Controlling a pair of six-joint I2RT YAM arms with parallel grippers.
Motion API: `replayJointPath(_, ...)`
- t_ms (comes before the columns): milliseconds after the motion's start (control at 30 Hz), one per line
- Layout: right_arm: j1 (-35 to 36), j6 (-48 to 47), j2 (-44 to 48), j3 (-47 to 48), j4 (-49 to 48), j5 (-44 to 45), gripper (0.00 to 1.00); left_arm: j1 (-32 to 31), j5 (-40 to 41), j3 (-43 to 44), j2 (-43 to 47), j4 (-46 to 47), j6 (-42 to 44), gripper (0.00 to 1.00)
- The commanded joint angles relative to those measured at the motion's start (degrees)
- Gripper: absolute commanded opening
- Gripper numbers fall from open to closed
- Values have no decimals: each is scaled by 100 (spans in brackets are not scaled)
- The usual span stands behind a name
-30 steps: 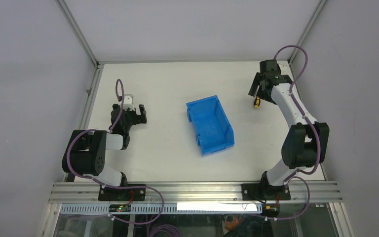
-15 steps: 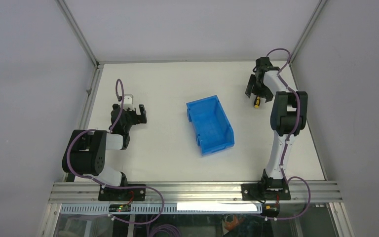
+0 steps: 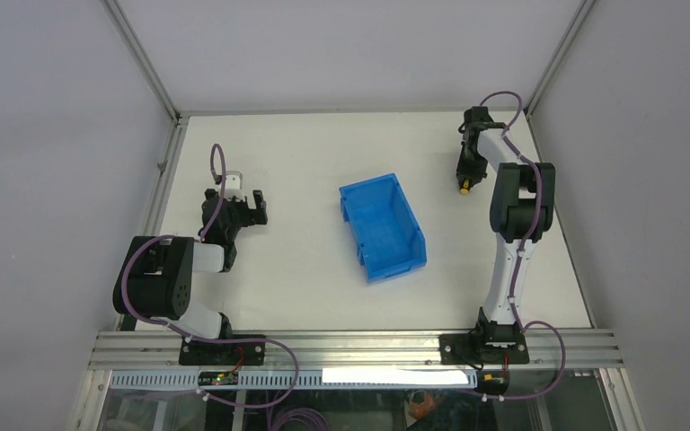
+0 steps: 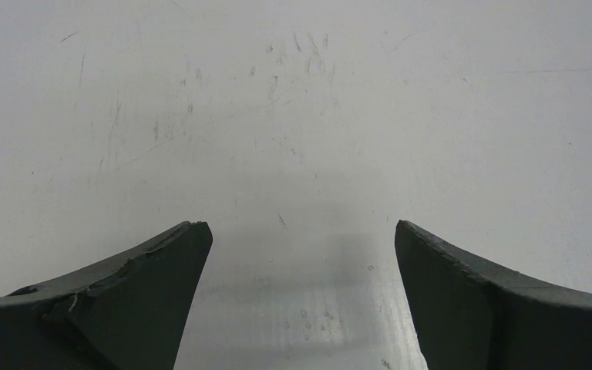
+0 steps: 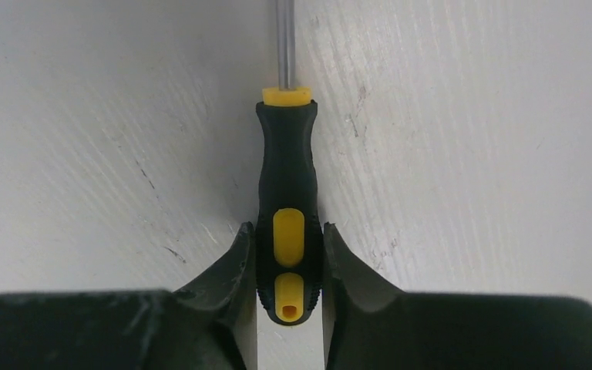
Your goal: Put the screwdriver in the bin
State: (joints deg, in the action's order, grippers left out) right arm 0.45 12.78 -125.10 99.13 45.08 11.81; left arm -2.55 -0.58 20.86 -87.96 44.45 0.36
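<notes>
Yellow-and-black screwdriver [image 5: 288,193]: low at table level near the far right corner. Whether it rests on the surface or is lifted just clear cannot be told.
Screwdriver orientation: in the right wrist view the handle butt sits at 6 o'clock. The thin metal shaft runs toward 12 o'clock and out of the top of the frame.
Screwdriver position relative to bin: at about 2 o'clock from the blue bin [image 3: 386,224] in the top view, well apart from it.
Right gripper [image 3: 467,171]: clamped on the screwdriver. One finger presses each side of the handle's butt end, level with the yellow inserts.
Right arm: reaches from its base at the near edge toward 12 o'clock, along the right side of the table.
Blue bin: open top, standing near the table centre. Its long axis runs roughly from 11 o'clock to 5 o'clock.
Left gripper [image 4: 300,225]: fingers spread wide apart and holding nothing. Scratched table surface shows between them.
Left gripper position: at about 9 o'clock from the bin, well apart from it.
White table [image 3: 305,162]: carries the bin, with both arm bases bolted at its near edge.
</notes>
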Motion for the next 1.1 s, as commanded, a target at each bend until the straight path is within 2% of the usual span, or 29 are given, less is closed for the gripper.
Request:
replayJointPath(0, -27, -322, 861, 148, 96, 190, 0, 17, -110, 111, 164, 151, -103, 99)
replayJointPath(267, -10, -185, 2582, -374, 743, -373, 0, 16, -111, 113, 171, 147, -98, 99)
replayJointPath(367, 258, -154, 3236, -691, 831, -511, 0, 13, -111, 111, 169, 152, -100, 99)
replayJointPath(467, 899, -119, 3772, -893, 935, -347, 0, 18, -112, 111, 165, 151, -100, 99)
replayJointPath(700, 2988, 435, 4621, -1419, 955, 384, 0, 12, -117, 111, 166, 152, -103, 99)
replayJointPath(967, 4195, 972, 4664, -2364, 516, 478, 0, 15, -114, 111, 167, 152, -104, 99)
replayJointPath(1067, 4403, 1153, 4670, -2773, 182, 405, 0, 15, -114, 111, 162, 151, -98, 99)
